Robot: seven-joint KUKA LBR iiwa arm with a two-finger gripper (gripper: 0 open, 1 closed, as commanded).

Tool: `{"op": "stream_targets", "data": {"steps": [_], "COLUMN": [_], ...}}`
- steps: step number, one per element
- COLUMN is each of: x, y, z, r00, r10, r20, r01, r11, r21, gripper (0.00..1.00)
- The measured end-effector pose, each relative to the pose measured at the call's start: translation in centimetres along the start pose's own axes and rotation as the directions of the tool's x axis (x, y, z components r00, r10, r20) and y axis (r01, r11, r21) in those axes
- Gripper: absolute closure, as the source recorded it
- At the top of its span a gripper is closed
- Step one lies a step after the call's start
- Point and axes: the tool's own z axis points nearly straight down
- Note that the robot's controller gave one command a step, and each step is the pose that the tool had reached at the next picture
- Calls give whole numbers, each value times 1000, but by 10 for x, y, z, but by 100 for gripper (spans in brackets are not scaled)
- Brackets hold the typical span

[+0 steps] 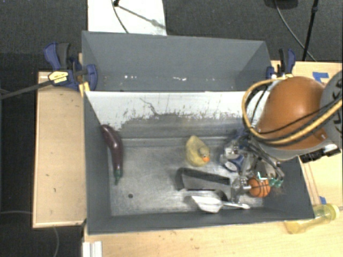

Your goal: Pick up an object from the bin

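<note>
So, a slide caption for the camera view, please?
Gripper low at the bin's right end, beside an orange ball; yellow duck mid-bin, purple eggplant left.

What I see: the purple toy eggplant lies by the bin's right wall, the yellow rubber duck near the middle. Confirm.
Wrong side: the camera view shows the purple toy eggplant by the left wall of the grey metal bin; the yellow rubber duck is near the middle.

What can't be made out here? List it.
All in the camera view:
the bin's right floor, hidden under the arm's orange cover;
the orange ball, partly behind the gripper, touching or apart unclear;
the white thing and black thing, too blurred to identify.
</note>
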Motion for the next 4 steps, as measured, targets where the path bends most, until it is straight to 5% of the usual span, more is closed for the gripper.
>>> {"op": "stream_targets", "data": {"steps": [1, 2, 3, 4], "x": [-2, -27, -26, -26], "y": [0, 6, 64, 64], "z": [-3, 45, 125, 125], "r00": [1000, 995, 955, 955], "r10": [0, -100, -297, -297], "r20": [7, 13, 23, 23], "r01": [0, 100, 297, 297], "r11": [1000, 995, 955, 955], "r21": [0, 1, 5, 5], "gripper": [0, 0, 100, 100]}}
